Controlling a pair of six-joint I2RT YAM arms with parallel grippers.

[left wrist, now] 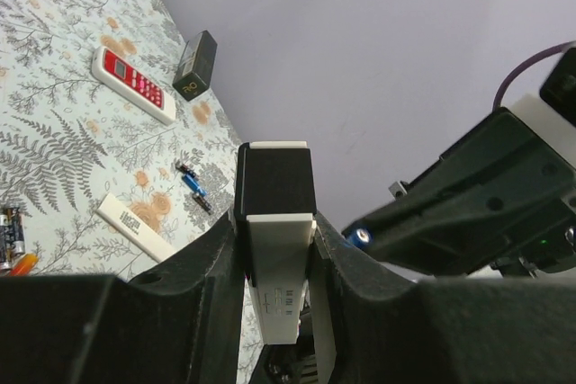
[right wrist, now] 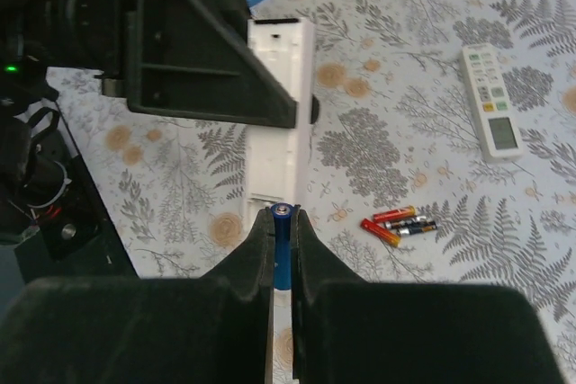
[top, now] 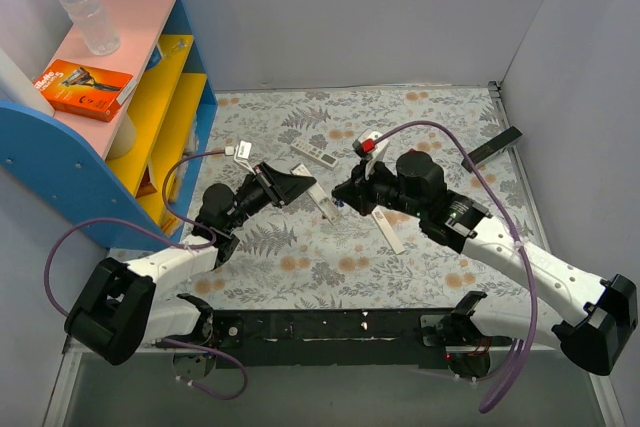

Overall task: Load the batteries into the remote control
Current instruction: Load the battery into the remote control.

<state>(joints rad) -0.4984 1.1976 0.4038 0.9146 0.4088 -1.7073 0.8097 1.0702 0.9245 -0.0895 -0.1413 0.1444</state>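
My left gripper (top: 298,187) (left wrist: 274,222) is shut on the remote control (left wrist: 273,263), a long white bar with a dark end (left wrist: 275,177), and holds it up off the table. In the right wrist view the remote (right wrist: 281,114) shows its open back. My right gripper (top: 346,194) (right wrist: 283,215) is shut on a blue battery (right wrist: 283,245), right at the remote's near end. That battery's tip shows in the left wrist view (left wrist: 362,236). Another blue battery (left wrist: 192,181) lies on the table. The white back cover (top: 390,232) (left wrist: 135,225) lies flat nearby.
A shorter white remote with buttons (top: 315,154) (right wrist: 490,101), a red remote (left wrist: 135,85) and a dark box (left wrist: 195,65) lie on the floral cloth. Red-orange and dark batteries (right wrist: 396,222) lie together. A blue, yellow and pink shelf (top: 150,97) stands at the left.
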